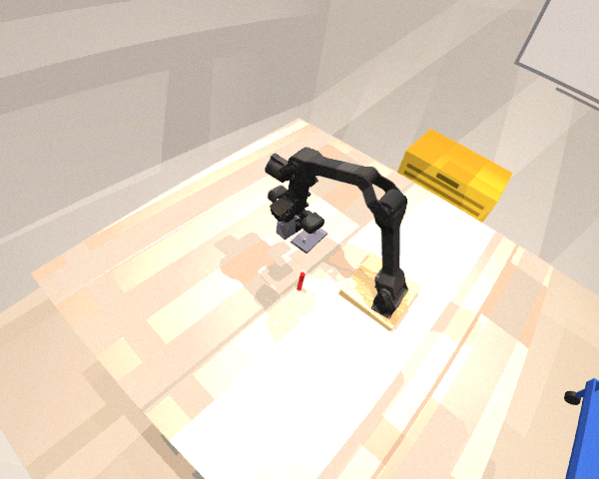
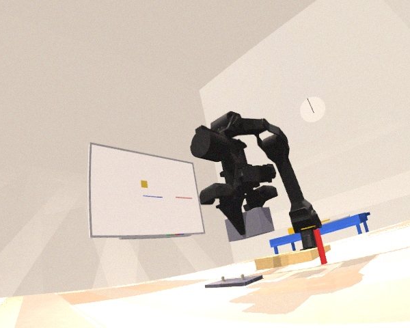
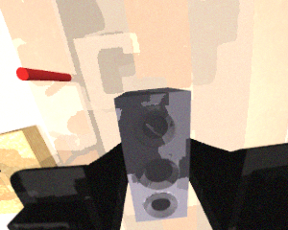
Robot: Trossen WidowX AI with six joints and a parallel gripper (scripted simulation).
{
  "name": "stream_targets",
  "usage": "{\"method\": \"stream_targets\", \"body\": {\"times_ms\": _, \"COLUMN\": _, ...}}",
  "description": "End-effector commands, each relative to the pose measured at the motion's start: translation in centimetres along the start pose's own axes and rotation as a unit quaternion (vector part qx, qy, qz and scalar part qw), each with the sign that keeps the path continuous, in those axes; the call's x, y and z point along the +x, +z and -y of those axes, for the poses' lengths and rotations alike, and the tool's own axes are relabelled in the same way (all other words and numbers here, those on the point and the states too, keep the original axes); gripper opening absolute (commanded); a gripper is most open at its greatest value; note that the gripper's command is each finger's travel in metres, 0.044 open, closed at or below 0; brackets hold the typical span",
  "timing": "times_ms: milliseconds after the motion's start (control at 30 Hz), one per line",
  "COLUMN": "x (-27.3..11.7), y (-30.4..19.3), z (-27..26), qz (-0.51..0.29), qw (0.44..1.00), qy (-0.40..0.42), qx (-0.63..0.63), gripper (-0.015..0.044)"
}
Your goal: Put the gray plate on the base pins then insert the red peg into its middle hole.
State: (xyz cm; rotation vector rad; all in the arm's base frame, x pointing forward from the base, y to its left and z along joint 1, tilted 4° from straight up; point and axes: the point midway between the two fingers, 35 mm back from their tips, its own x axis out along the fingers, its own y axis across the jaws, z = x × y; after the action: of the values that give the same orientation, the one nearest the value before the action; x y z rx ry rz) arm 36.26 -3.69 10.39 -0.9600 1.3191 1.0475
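My gripper (image 1: pixel 295 226) (image 2: pixel 249 225) (image 3: pixel 152 139) is shut on the gray plate (image 1: pixel 286 229) (image 2: pixel 261 219) (image 3: pixel 135 120), a thick block with three round holes in a row. It holds the plate in the air, slightly tilted in the exterior view. The dark flat base (image 1: pixel 307 246) (image 2: pixel 232 282) lies on the table below. Two short pins stand up from it in the exterior view, and the plate is clear above them. The base is not visible in the wrist view. The red peg (image 1: pixel 300 281) (image 2: pixel 320 247) (image 3: pixel 45 75) stands upright on the table, apart from base and gripper.
The arm's foot stands on a wooden board (image 1: pixel 360 301) (image 2: pixel 284 260) (image 3: pixel 14 146), near the peg. A yellow cabinet (image 1: pixel 454 170) is beyond the table edge. A blue trolley (image 1: pixel 596 433) (image 2: pixel 339 227) and a whiteboard (image 2: pixel 145 212) are farther off.
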Motion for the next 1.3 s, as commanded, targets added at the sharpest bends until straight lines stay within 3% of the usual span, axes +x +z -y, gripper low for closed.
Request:
{"method": "stream_targets", "body": {"times_ms": 0, "x": 0.5, "y": -1.2, "z": 0.1, "qz": -0.002, "qw": 1.000, "qy": -0.002, "qx": -0.011, "gripper": 0.0000}}
{"method": "stream_targets", "body": {"times_ms": 900, "x": 4.5, "y": -9.0, "z": -0.8, "qz": -0.005, "qw": 0.998, "qy": 0.000, "qx": -0.069, "gripper": 0.0000}}
{"method": "stream_targets", "body": {"times_ms": 1267, "x": 4.6, "y": -9.2, "z": -0.8, "qz": -0.005, "qw": 0.997, "qy": 0.000, "qx": -0.071, "gripper": 0.0000}}
